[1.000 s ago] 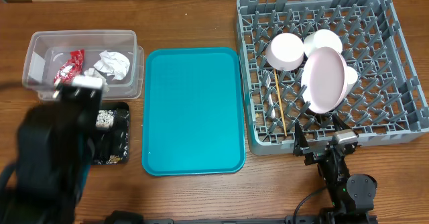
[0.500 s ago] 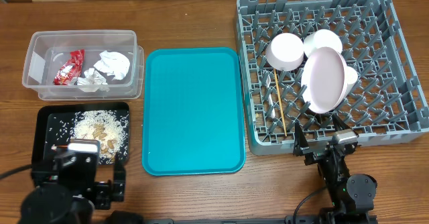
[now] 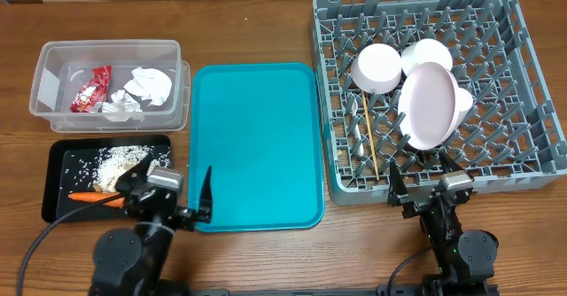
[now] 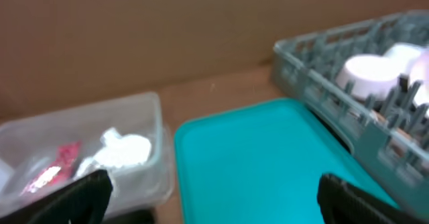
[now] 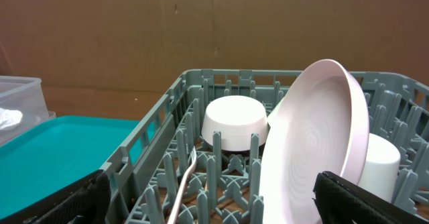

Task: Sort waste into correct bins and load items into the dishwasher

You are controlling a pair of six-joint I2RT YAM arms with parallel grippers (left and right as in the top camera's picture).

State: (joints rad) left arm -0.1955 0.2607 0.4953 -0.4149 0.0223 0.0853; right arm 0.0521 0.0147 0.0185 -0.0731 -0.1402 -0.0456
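The clear tub (image 3: pixel 53 61) at the back left holds a red wrapper (image 3: pixel 89 95) and white napkins (image 3: pixel 147 85). The black tray (image 3: pixel 62 150) holds rice (image 3: pixel 120 159) and an orange carrot (image 3: pixel 89 196). The grey dish rack (image 3: pixel 532 57) holds the plate (image 3: pixel 430 104), two bowls (image 3: pixel 378 68) (image 3: pixel 427 55), the cup (image 3: pixel 463 101), the stick (image 3: pixel 369 136) and the fork (image 3: pixel 358 135). My left gripper (image 3: pixel 166 194) is open and empty at the black tray's front right corner. My right gripper (image 3: pixel 427 174) is open and empty at the rack's front wall.
A teal serving tray (image 3: pixel 257 145) lies between the bins and the rack. The left wrist view shows the tub (image 4: pixel 80 150), teal tray (image 4: pixel 268 157) and rack (image 4: pixel 315 70). The right wrist view shows the plate (image 5: pixel 315 143), a bowl (image 5: pixel 234 120) and the fork (image 5: pixel 184 187).
My left arm has dropped from over the tub and black tray to the front edge, then shifted right. The black tray's contents show again. The right arm has not moved.
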